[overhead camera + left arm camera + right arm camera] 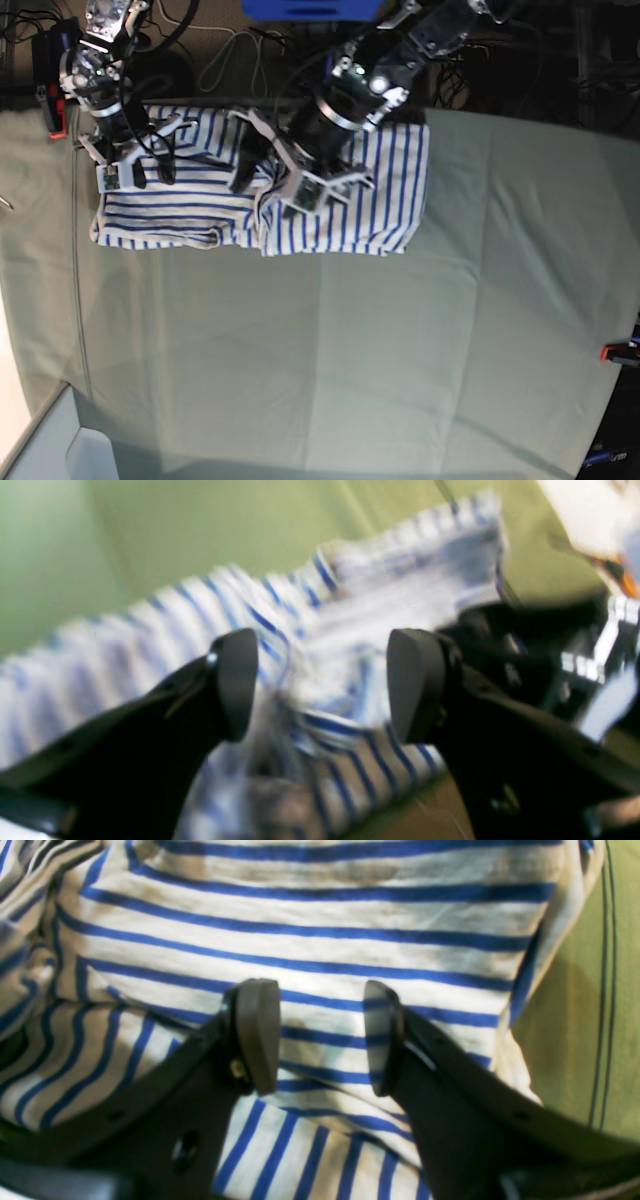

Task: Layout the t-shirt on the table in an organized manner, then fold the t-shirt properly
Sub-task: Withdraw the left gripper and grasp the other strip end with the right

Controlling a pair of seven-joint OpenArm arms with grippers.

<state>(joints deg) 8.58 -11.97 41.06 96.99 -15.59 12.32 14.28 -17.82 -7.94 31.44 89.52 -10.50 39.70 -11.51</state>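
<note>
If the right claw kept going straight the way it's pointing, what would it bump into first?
Probably the t-shirt. The right gripper points straight at the striped cloth, jaws apart with nothing between them. How far off the cloth is can't be told.

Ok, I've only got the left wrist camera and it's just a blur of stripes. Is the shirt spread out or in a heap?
Observer: Spread out. In the base view the t-shirt lies as a wide strip along the far edge of the table.
Operator: Where's the other arm?
Observer: The right gripper is over the shirt's end on that view's left.
Operator: Is it holding cloth?
Observer: No. The right wrist view shows its fingers apart with nothing between them, and flat stripes beneath.
</note>
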